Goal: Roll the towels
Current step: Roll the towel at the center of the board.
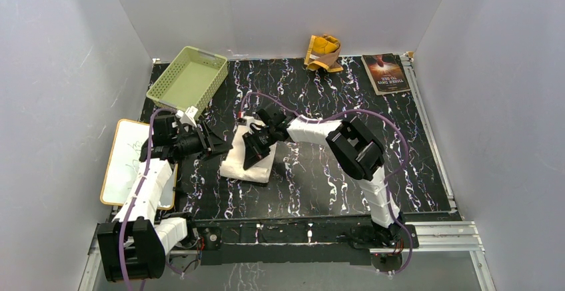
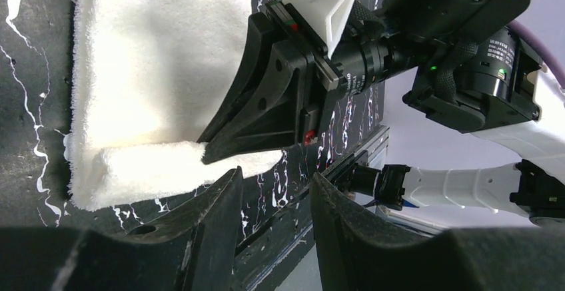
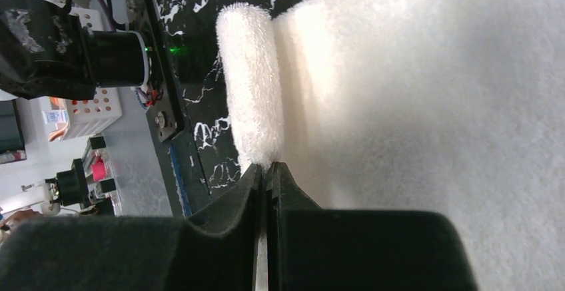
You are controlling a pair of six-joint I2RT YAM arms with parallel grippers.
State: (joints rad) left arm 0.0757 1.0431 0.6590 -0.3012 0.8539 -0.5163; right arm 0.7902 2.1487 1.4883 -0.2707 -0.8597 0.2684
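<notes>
The cream-white towel (image 1: 250, 161) lies flat on the black marbled table, its near edge turned over into a short roll (image 3: 250, 84). My right gripper (image 3: 266, 170) is shut, and its tips press on about the middle of that roll (image 2: 143, 168). I cannot tell whether any pile is caught between them. In the top view the right gripper (image 1: 255, 150) sits over the towel's middle. My left gripper (image 2: 273, 188) stands open just off the towel's left side, with nothing between its fingers (image 2: 216, 214). The mustard-yellow towel (image 1: 324, 52) lies crumpled at the back wall.
A pale green basket (image 1: 188, 78) stands tilted at the back left. A dark-covered book (image 1: 385, 72) lies at the back right. A white board with a wooden rim (image 1: 126, 161) rests off the table's left edge, beside the left arm.
</notes>
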